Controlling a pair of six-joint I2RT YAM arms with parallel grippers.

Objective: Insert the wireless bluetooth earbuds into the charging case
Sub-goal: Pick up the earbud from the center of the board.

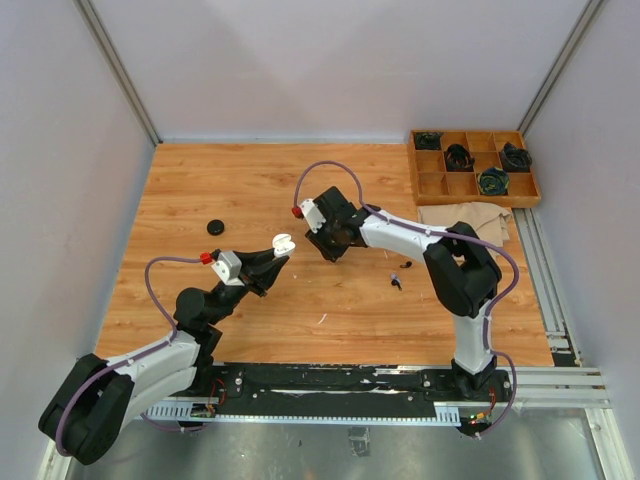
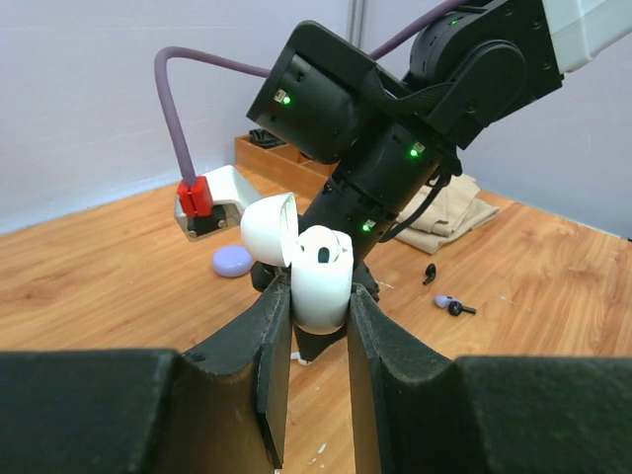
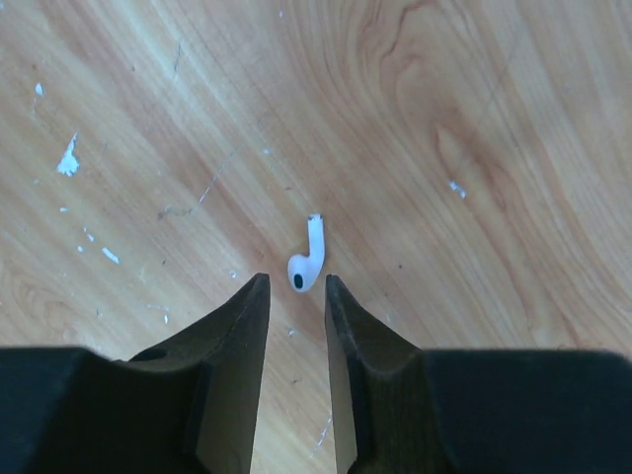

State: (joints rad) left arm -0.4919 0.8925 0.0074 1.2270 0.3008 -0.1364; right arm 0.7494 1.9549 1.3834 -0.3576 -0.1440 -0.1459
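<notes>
Left gripper pinches the open case — right gripper, narrowly parted, over 1 earbud.

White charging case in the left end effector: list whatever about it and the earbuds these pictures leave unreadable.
- Left wrist view: the slots of the white charging case are hidden by its open lid and by the fingers of the left end effector. Whether they are filled is unclear.
- Top external view: the white earbud is hidden under the right end effector.
- Top external view: the loose earbuds are too small to show fine detail.
</notes>
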